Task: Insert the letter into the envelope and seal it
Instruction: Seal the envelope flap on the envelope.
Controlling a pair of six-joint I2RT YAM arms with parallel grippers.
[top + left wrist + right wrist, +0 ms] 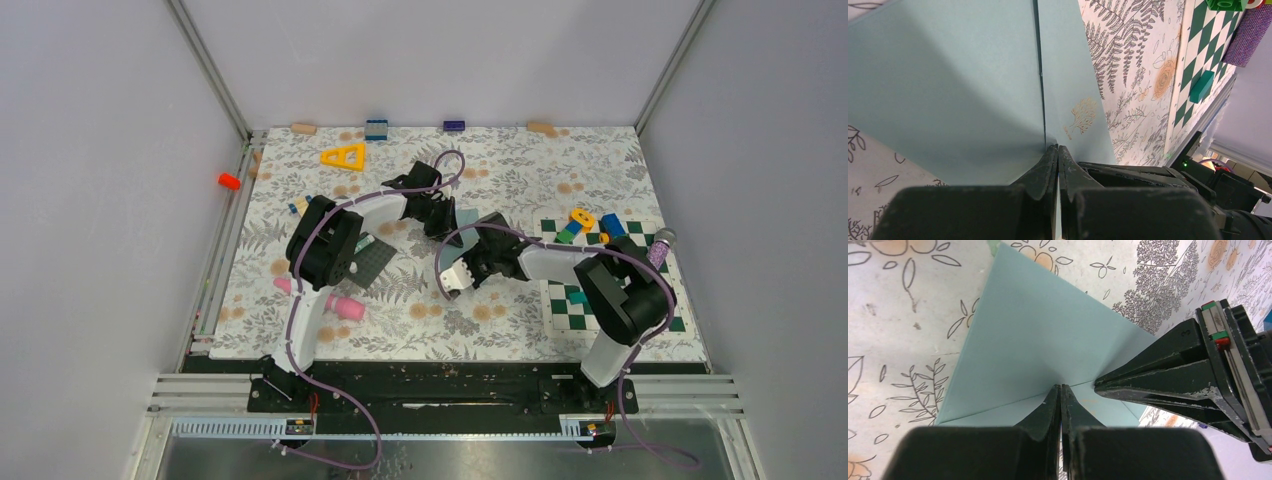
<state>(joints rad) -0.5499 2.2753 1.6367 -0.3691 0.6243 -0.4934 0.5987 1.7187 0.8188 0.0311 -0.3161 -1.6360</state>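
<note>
The teal-grey envelope (467,216) lies flat mid-table and is mostly covered by both grippers in the top view. Seen from the right wrist, its straight-edged flap (1043,335) is folded down over the envelope body. My left gripper (1058,147) is shut, its tips touching the envelope (948,90) beside a seam. My right gripper (1061,386) is also shut, with its tips resting on the flap's fold line. The left gripper's fingers (1153,372) touch down just beside it. Neither gripper holds anything. The letter is not visible.
A dark grey square mat (374,262) and a pink cylinder (342,306) lie beside the left arm. A yellow triangle (345,156) sits farther back. The green checkered board (610,310) on the right carries coloured blocks and a purple piece (660,246). Small blocks line the far edge.
</note>
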